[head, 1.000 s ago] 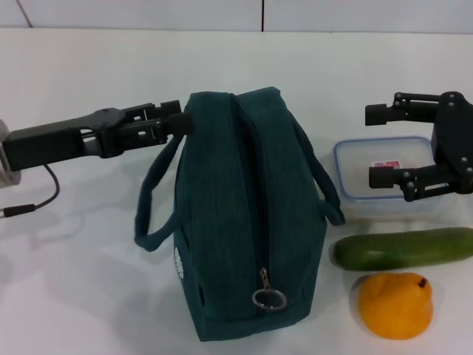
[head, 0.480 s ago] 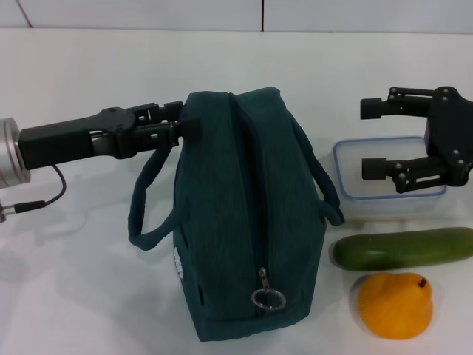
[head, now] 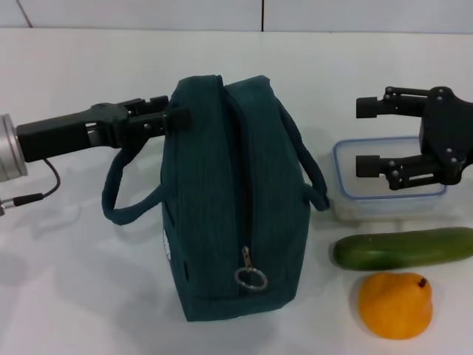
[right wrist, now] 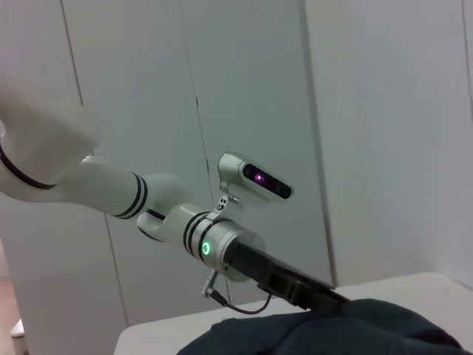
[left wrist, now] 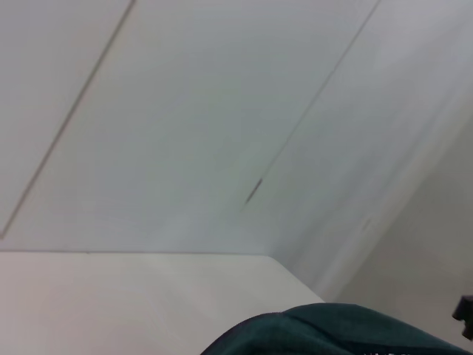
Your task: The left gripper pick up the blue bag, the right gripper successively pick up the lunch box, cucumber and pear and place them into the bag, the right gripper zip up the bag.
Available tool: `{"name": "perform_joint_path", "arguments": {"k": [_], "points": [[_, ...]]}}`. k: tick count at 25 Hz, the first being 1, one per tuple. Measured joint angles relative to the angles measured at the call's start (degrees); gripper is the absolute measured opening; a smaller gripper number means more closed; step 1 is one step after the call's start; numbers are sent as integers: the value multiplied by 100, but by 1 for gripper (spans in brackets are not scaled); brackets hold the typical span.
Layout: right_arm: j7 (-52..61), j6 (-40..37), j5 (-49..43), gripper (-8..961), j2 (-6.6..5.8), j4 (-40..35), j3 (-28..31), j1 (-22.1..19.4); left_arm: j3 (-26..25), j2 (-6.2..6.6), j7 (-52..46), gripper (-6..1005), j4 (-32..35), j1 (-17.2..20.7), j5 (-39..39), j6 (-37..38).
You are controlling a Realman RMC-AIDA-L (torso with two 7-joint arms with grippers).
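The blue bag [head: 236,200] stands upright mid-table in the head view, zipper ring [head: 251,278] hanging at its near end. My left gripper [head: 171,118] is shut on the bag's left handle where it meets the top edge; the handle loop [head: 111,203] droops below it. The bag's top also shows in the left wrist view [left wrist: 332,333] and the right wrist view [right wrist: 332,329]. My right gripper [head: 362,137] hovers open over the clear lunch box [head: 384,207]. The cucumber [head: 403,248] and the pear [head: 395,305] lie in front of the box.
A dark cable [head: 29,196] trails from the left wrist across the table's left side. The white table's back edge [head: 222,31] meets a panelled wall. The left arm [right wrist: 207,248] with its green ring reaches in across the right wrist view.
The left gripper has pulled the bag leftward and slightly back by its handle. The right gripper has held its height and edged left above the lunch box, staying open.
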Motion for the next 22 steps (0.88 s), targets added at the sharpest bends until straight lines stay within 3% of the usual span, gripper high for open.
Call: {"name": "perform_joint_path", "arguments": {"k": [7,14,22], "points": [[3,0,0,870,42,23,6,-36,-2,11,399,816,37,28,-73,-42],[-14,94,50,870,66,130,11,-112,-3,18,959,600,204,80,-289,-69],[-258,381,374,870,76,938,18,-237,-2,20,1366,428,493,38,-407,-240]]}}
